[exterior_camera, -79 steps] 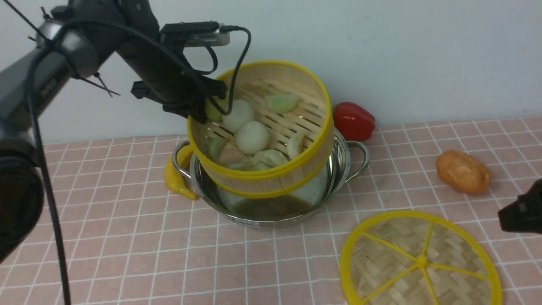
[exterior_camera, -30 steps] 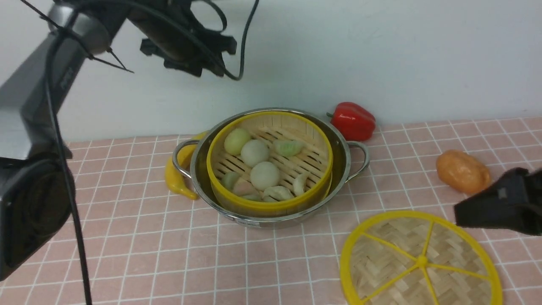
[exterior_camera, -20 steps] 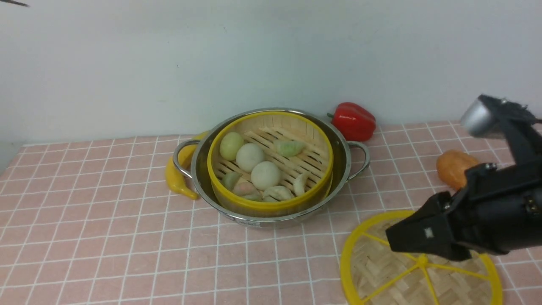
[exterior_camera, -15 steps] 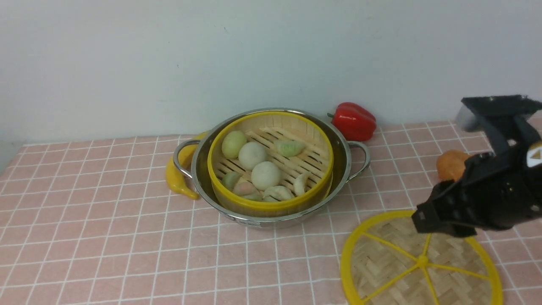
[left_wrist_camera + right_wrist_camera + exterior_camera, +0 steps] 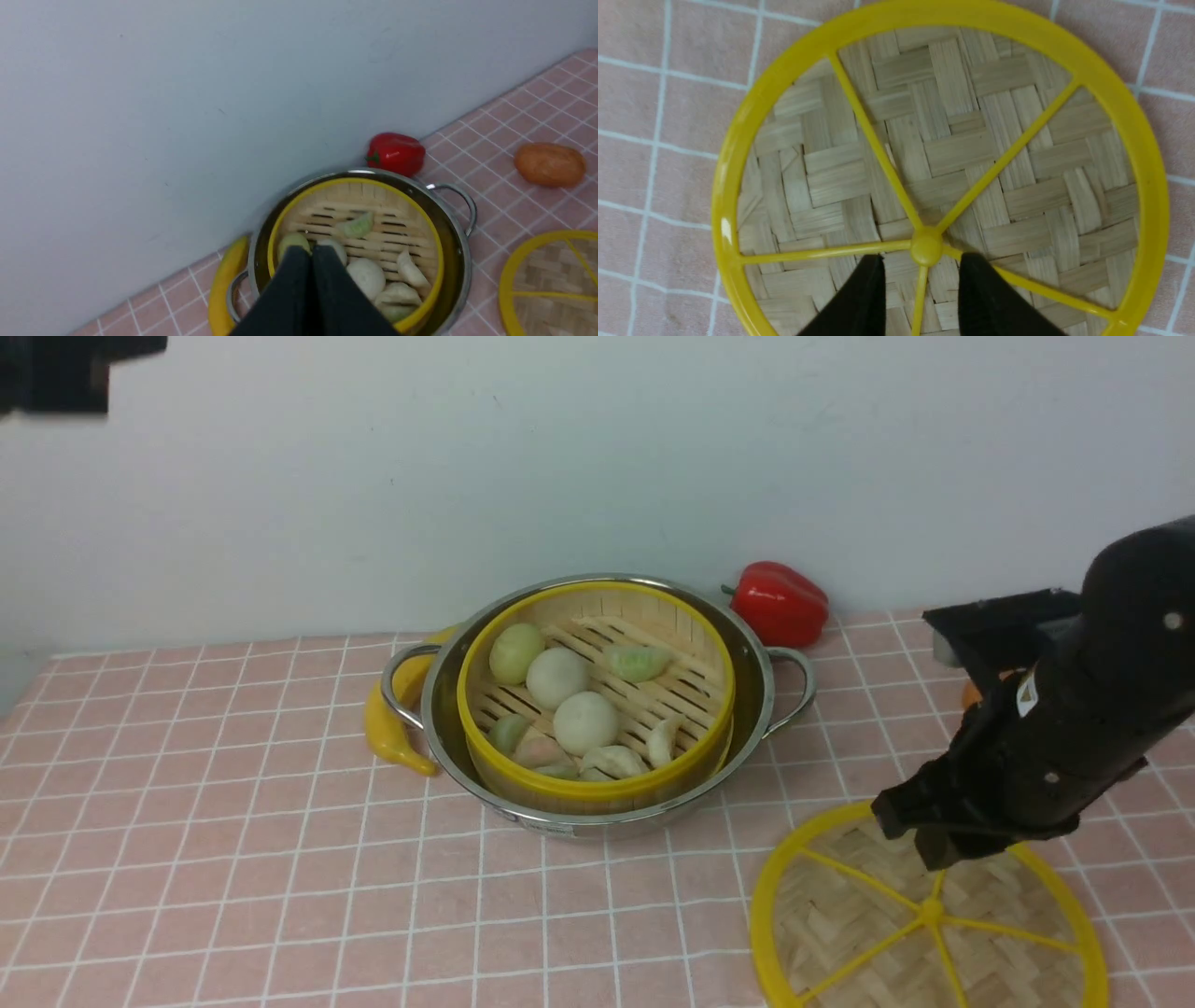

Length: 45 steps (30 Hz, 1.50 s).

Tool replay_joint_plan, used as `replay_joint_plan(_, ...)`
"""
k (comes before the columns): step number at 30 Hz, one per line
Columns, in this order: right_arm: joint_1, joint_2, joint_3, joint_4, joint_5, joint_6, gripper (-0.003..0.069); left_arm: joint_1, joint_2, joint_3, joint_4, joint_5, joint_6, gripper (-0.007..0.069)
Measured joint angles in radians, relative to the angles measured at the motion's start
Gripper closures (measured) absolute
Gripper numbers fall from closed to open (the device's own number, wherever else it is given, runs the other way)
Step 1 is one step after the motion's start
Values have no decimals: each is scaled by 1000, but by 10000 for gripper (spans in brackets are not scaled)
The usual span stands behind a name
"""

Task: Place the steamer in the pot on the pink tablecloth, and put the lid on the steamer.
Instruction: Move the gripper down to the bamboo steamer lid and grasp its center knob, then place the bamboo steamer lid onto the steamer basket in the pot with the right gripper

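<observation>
lid (image 5: 840, 915): the part beneath the right hand (image 5: 922, 259) is covered by it; the near rim is cut off by the front view's edge.
orange vegetable (image 5: 550, 164): beyond the right hand, nearly all hidden in the front view.
left arm (image 5: 56, 373): a dark blurred block, cut off at the corner.

Black right arm (image 5: 1102, 709), tapered right pincer (image 5: 922, 261)

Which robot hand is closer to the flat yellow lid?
Right. The right gripper hangs just over the lid, jaws astride a spoke. The left gripper is high up, off to the left, well away from the steamer.
</observation>
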Motion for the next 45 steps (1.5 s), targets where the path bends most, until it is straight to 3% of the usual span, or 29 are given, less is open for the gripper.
replay_joint_plan(5,0,35,0,5,0,0,419,0,-263,431,-74,-329,5,648)
replay_joint_plan(10,0,65,1,5,-7,0,419,0,-365,597,-138,-366,5,647)
replay_joint_plan(24,1,145,38,8,-72,1,423,0,-382,619,-168,-361,5,647)
replay_joint_plan(26,1,155,39,8,-76,1,438,0,-382,619,-168,-361,5,647)
replay_joint_plan(28,1,154,37,8,-69,1,515,0,-382,619,-168,-361,5,645)
replay_joint_plan(30,2,154,34,8,-59,0,514,0,-382,619,-169,-361,5,643)
replay_joint_plan(38,2,58,-68,-1,210,-9,513,0,-382,619,-168,-361,5,643)
replay_joint_plan(45,10,40,-314,-13,249,-4,513,0,-382,619,-166,-361,5,643)
